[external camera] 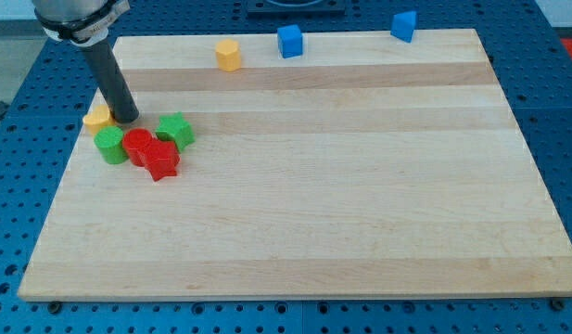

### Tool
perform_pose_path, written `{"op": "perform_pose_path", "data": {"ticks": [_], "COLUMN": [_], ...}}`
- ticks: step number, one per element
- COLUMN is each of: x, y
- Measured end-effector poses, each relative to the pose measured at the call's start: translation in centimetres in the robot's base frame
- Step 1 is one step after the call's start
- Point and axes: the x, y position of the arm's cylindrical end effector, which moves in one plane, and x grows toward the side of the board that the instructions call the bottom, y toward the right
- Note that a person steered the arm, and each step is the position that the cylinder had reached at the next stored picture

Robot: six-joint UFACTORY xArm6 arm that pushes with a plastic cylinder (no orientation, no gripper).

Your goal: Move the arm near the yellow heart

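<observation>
The yellow heart lies near the board's left edge, partly hidden behind my rod. My tip rests on the board right beside the heart, on its right side, touching or nearly touching it. Just below the tip sit a green cylinder, a red cylinder, a red star and a green star, clustered together.
A yellow hexagonal block, a blue cube and a blue triangular block stand along the board's top edge. The wooden board lies on a blue perforated table.
</observation>
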Motion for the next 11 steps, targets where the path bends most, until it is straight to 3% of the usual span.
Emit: {"op": "perform_pose_path", "data": {"ticks": [1, 3, 4, 5, 11], "x": [0.0, -5.9, -5.9, -6.0, -2.0], "y": [0.0, -0.8, -1.4, -6.4, -6.5]}}
